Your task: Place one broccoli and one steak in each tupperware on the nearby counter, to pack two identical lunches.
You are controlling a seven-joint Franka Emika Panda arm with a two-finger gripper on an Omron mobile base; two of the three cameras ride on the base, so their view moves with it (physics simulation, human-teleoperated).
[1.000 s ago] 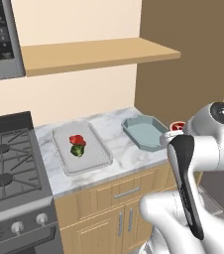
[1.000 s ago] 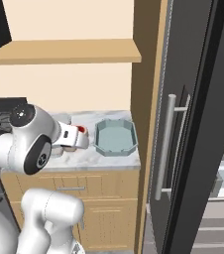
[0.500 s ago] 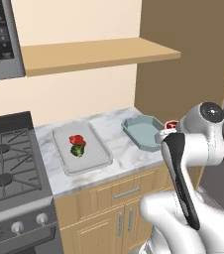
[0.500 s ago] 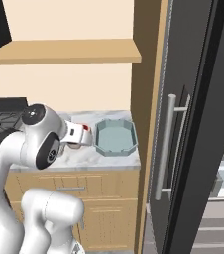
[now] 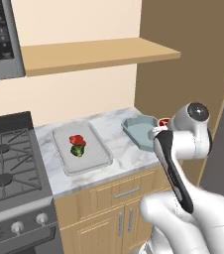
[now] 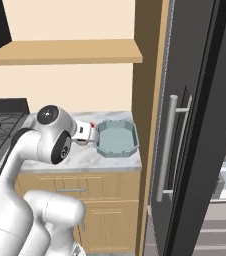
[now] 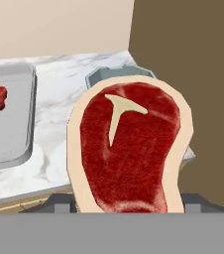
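A steak [image 7: 131,149] is gripped upright between the jaws of the gripper [image 7: 129,201], which are spread about its width, seen close in the hand view. It is held just in front of the teal tupperware [image 5: 141,131] at the right end of the counter [image 5: 116,149]. The grey tray [image 5: 82,149] sits to the left on the counter, holding a second steak [image 5: 76,140] and a broccoli [image 5: 77,151], touching each other. A stove [image 5: 7,168] is seen at far left
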